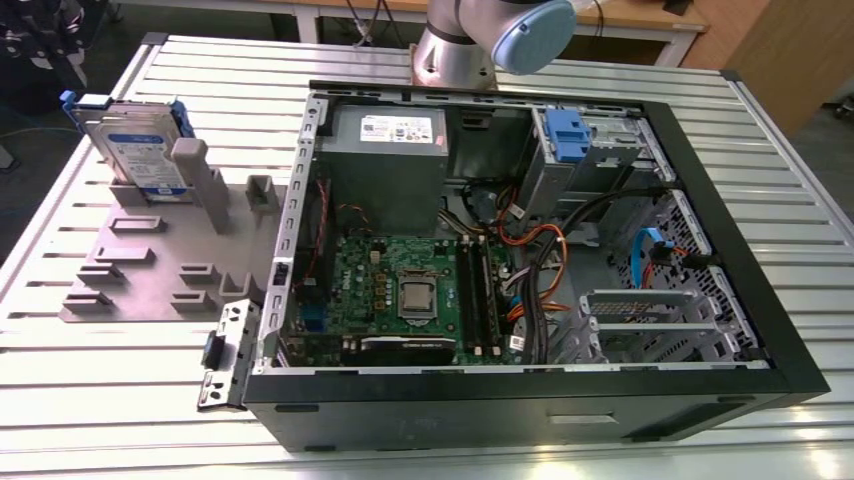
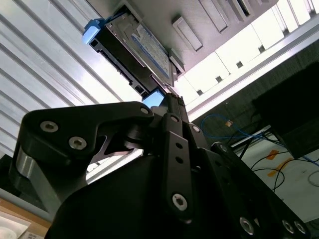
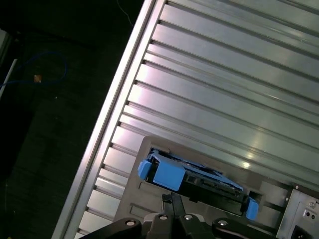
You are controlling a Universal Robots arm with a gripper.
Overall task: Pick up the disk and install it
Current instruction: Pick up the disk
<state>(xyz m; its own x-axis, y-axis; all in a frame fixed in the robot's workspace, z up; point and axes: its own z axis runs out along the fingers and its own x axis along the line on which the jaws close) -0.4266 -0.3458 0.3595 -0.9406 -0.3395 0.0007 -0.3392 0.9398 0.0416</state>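
The disk [image 1: 140,150] stands on edge in a grey holder [image 1: 134,270] at the exterior view's left, outside the computer case. It is silver with a white-and-blue label and a blue carrier frame. Both wrist views show it from above: the disk [image 2: 144,47] with its blue tab, and the disk [image 3: 199,181] seated in the holder's slot. My gripper [image 3: 172,199] hovers above the disk's top edge without touching it, its fingers shut together with nothing between them. In the second wrist view my gripper [image 2: 172,99] points at the disk's blue corner.
The open computer case [image 1: 747,250] lies on the slatted metal table [image 1: 801,160]. A grey power-supply box [image 1: 387,150] and a drive cage with a blue latch [image 1: 567,135] sit inside it. The table's edge [image 3: 114,124] runs close to the holder. The arm's base [image 1: 467,40] stands behind the case.
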